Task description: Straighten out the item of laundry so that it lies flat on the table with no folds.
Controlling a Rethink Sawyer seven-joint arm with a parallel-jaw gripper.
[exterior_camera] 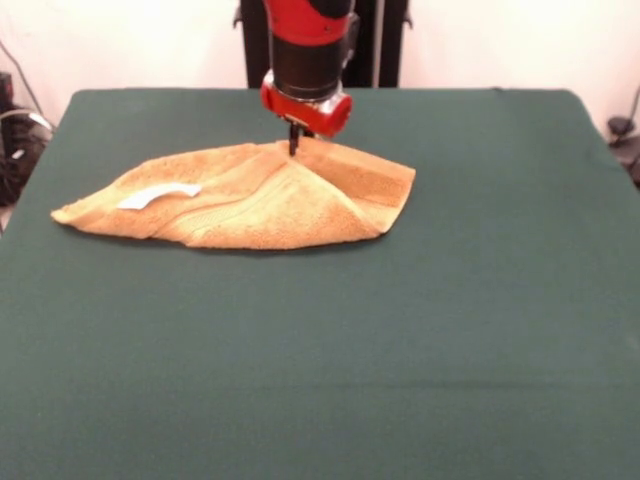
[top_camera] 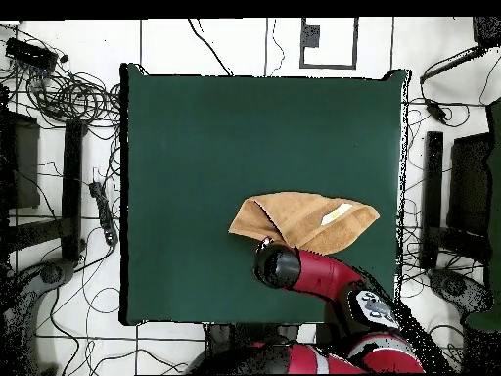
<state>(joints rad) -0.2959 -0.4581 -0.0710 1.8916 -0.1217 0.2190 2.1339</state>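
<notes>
The item of laundry, a golden-orange towel (exterior_camera: 250,200), lies crumpled on the far half of the green table (exterior_camera: 400,330), folded over itself with a diagonal ridge. A white tag (exterior_camera: 158,195) shows on its left part. My gripper (exterior_camera: 293,146) comes straight down onto the towel's far edge, where the cloth rises to a small peak. Its dark fingers are pressed together, shut on that edge. In the overhead view the towel (top_camera: 308,220) sits toward the right of the table (top_camera: 196,147), and the arm's wrist (top_camera: 277,265) hides the fingers.
Cables and dark stands (top_camera: 68,176) crowd the floor around the table. The red arm (top_camera: 333,279) reaches in over the table's near-base edge. Wide green cloth stretches on every side of the towel.
</notes>
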